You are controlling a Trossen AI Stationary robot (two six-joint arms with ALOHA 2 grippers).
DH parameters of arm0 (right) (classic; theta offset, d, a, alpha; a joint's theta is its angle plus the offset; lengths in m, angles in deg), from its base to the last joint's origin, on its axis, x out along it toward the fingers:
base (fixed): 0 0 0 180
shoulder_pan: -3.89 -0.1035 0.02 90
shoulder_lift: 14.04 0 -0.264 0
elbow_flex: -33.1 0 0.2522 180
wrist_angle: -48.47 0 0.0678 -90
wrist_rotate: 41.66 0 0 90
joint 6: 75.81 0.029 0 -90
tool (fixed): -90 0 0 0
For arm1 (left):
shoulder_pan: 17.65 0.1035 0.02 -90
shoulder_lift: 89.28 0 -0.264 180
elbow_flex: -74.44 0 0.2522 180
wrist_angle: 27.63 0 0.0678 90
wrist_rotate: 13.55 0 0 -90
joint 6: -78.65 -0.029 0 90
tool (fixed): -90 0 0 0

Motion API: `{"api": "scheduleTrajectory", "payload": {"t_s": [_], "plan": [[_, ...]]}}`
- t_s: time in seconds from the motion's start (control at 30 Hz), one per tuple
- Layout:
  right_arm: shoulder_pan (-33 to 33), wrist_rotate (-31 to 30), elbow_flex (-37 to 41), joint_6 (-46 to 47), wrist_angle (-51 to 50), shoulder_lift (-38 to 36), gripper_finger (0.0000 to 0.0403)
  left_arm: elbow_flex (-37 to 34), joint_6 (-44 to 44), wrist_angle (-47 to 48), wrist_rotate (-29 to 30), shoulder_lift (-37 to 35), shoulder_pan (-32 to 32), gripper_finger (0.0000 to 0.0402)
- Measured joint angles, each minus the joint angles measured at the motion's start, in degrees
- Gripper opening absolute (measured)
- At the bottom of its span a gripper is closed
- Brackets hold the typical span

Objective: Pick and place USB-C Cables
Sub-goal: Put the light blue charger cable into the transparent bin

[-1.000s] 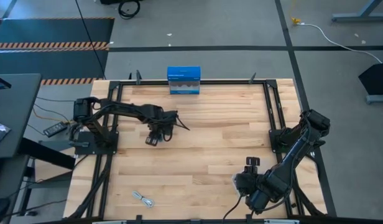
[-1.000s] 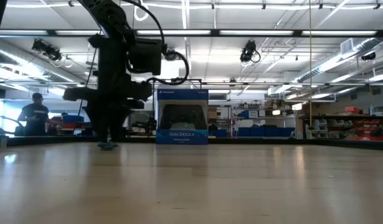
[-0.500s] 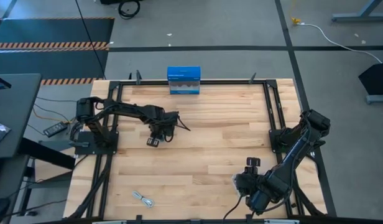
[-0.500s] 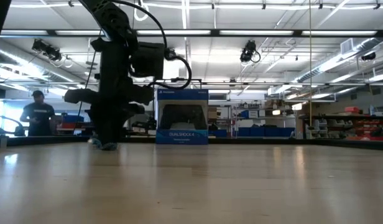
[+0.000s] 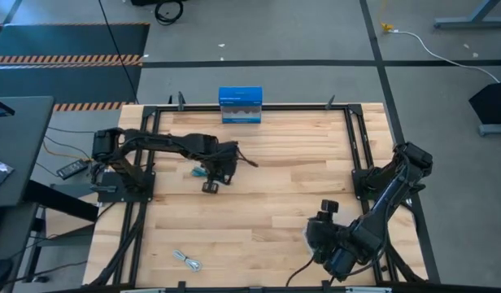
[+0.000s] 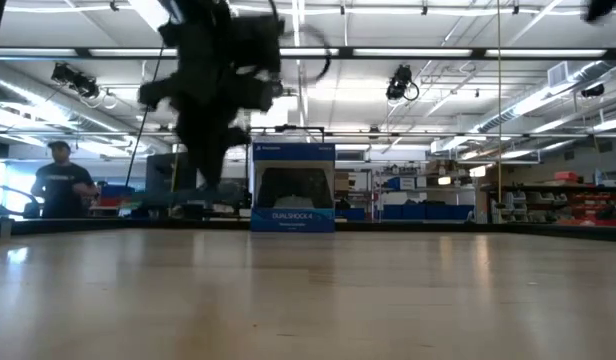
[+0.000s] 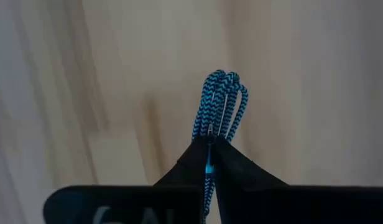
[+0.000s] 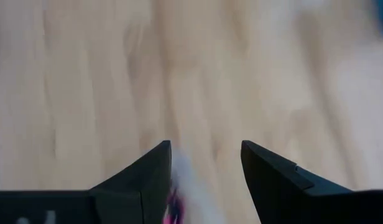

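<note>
Standing far left beyond the wooden table, a person shows in the low view. Over the table's left half, the left gripper pinches the teal cable. A white-grey cable lies near the front edge. Farther back stands the blue box. Near the front right corner, the right gripper has its fingers spread.

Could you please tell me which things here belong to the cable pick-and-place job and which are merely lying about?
Job:
teal cable, clamped in the left gripper
white-grey cable, near the table's front edge

Lying about:
blue box at the far edge
</note>
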Motion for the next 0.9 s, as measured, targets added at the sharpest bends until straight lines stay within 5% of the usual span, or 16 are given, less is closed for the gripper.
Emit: {"api": "scheduleTrajectory", "payload": {"t_s": [0.33,0.53,0.63,0.9], "plan": [[0.71,-27.01,-3.20,-3.06,5.26,-0.55,0.0197,17.13,4.16,-8.51,-1.93,-4.35,-6.18,0.0016],[-1.01,-46.89,-3.08,-10.31,14.98,-0.55,0.0197,19.58,7.49,-18.53,-5.25,-6.05,-9.88,0.0015],[-0.94,-49.28,-3.09,-15.57,19.30,-0.55,0.0197,19.57,8.02,-18.62,-5.20,-6.06,-11.14,0.0015],[3.31,-42.15,-3.06,-23.80,26.83,-0.46,0.0197,19.56,9.95,-29.41,-4.27,-5.19,-14.51,0.0015]]}}
